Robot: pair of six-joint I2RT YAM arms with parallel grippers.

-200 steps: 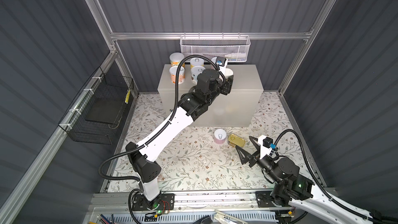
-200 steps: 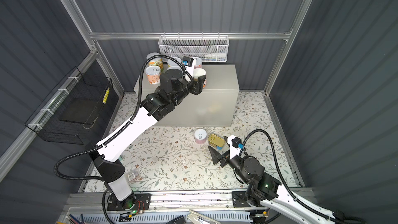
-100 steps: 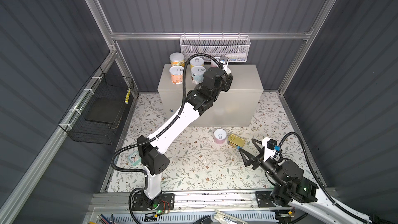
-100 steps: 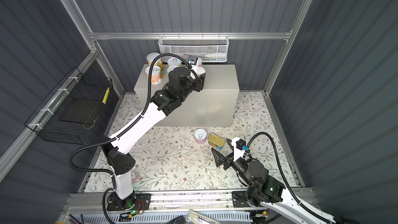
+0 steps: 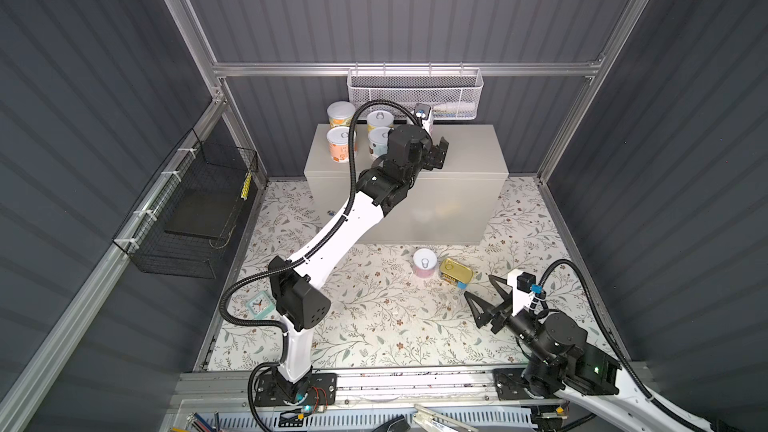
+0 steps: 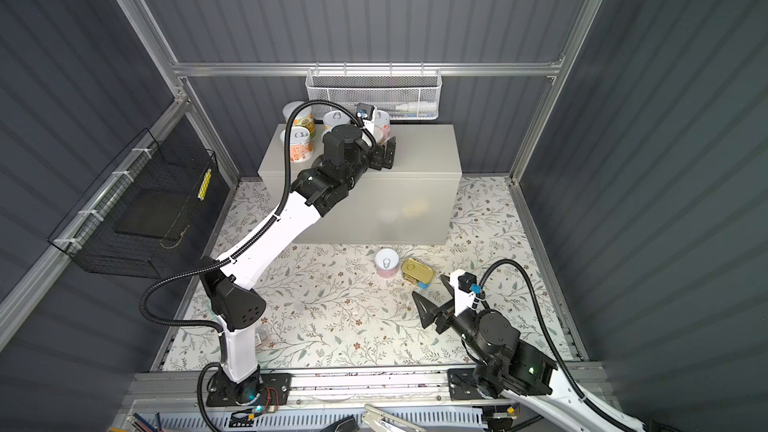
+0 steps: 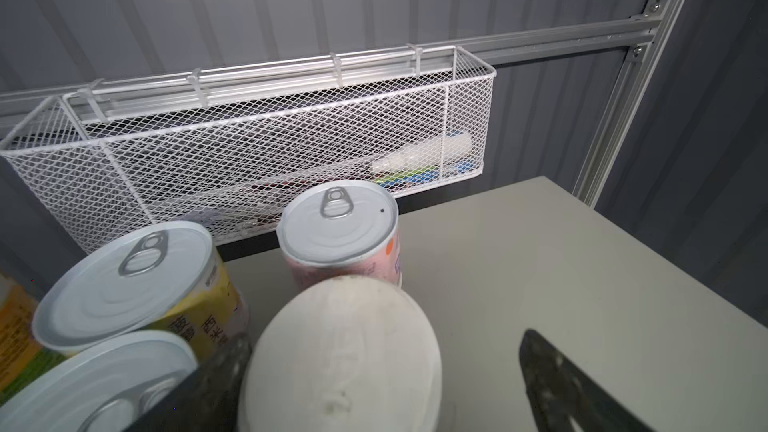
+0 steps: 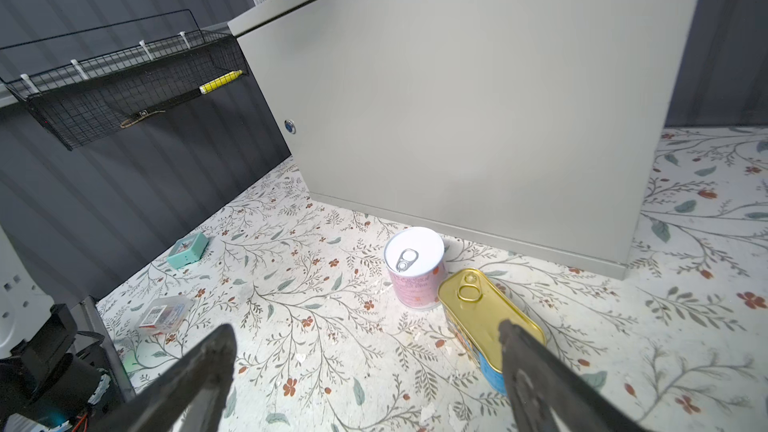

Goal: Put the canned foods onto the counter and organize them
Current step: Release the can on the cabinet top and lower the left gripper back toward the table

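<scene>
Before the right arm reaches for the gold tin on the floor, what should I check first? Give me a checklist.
1. Right gripper open: ok.
2. Gold tin flat on the floor, unheld: ok.
3. Gap between the tin and the pink can: cannot tell, they sit very close.
4. Left gripper open: ok.
5. Left gripper clear of the plain-topped can: not ok, it straddles it.
6. Free room on the counter: ok, much of its top is bare.
</scene>
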